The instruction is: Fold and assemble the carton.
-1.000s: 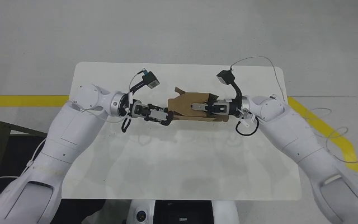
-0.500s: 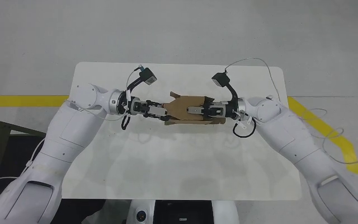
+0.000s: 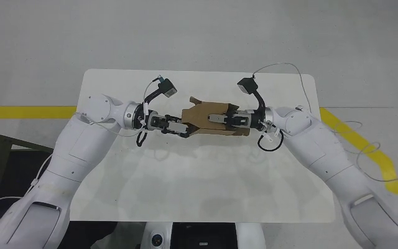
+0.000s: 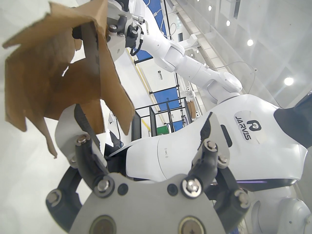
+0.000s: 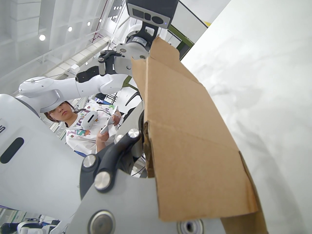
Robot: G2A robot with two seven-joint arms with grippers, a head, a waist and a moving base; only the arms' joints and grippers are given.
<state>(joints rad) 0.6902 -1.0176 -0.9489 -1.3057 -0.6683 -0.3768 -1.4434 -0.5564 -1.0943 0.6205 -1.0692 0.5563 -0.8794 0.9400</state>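
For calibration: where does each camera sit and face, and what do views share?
Top view: above the arms, facing down at the table; left arm and right arm meet at the carton.
Left wrist: past the open left gripper toward carton and right arm.
Right wrist: along the carton toward the left arm.
Shared: the carton, in all three.

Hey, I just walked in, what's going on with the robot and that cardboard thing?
A two-armed robot is assembling a brown cardboard carton over the white table. Its right gripper is clamped on one wall of the carton. The left gripper is open at the opposite end, with one finger by the loose flaps. The carton is partly opened into a sleeve, and its end flaps are not yet folded shut.
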